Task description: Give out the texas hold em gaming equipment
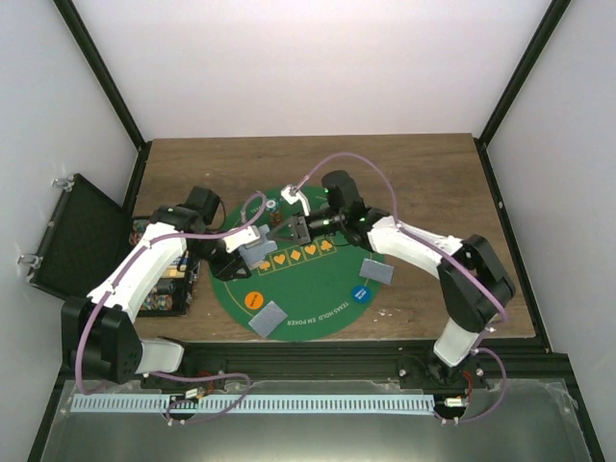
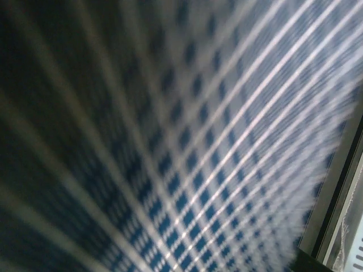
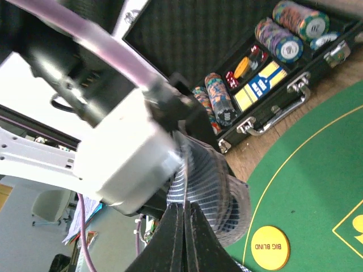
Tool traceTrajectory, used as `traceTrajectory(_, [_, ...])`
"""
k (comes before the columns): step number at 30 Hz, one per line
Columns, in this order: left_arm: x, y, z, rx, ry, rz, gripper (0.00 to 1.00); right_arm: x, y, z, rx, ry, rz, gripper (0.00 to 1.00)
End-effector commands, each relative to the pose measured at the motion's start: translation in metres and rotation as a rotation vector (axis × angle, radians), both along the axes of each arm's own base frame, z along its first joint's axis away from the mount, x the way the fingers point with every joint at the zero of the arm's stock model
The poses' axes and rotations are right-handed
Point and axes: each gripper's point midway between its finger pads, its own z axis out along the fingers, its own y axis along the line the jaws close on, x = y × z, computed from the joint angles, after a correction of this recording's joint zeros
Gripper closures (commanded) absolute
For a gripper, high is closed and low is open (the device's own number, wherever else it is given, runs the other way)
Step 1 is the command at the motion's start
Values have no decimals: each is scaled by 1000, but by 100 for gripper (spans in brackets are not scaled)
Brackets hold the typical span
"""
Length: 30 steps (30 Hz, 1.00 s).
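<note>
Now two card piles [image 1: 269, 318] [image 1: 377, 270], three discs [image 1: 254, 299] [image 1: 362, 293] [image 1: 270, 205]; left hand [image 1: 243, 252] holds deck [image 2: 170, 136], right hand [image 3: 184, 226] shut.

Poker mat [image 1: 318, 289] mid-table, chip case [image 1: 82, 231] lying open off its left edge.
Chip stacks [image 3: 283, 31] are sitting in the case. On the mat, one card pile [image 1: 269, 319] is lying near-left beside the BIG BLIND disc [image 1: 254, 299], another card pile [image 1: 377, 270] right, just behind a second disc [image 1: 362, 293]. The left gripper [image 1: 245, 252] is holding the card deck [image 3: 207, 170] over the mat's left half.
</note>
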Motion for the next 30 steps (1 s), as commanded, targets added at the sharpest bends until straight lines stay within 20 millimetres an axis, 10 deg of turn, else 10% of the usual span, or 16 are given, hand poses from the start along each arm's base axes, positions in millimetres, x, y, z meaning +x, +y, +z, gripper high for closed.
traceTrajectory(1, [1, 2, -4, -5, -9, 5, 53, 6, -21, 35, 23, -73, -69, 99])
traceTrajectory(13, [12, 19, -4, -4, -12, 98, 53, -15, -66, 8, -106, 0, -130, 99])
traceTrajectory(21, [16, 20, -1, -6, -19, 119, 53, -93, -35, -53, -188, 139, 90, 99])
traceTrajectory(30, [15, 21, -1, -3, -15, 122, 53, -109, -12, -108, -252, 214, 183, 99])
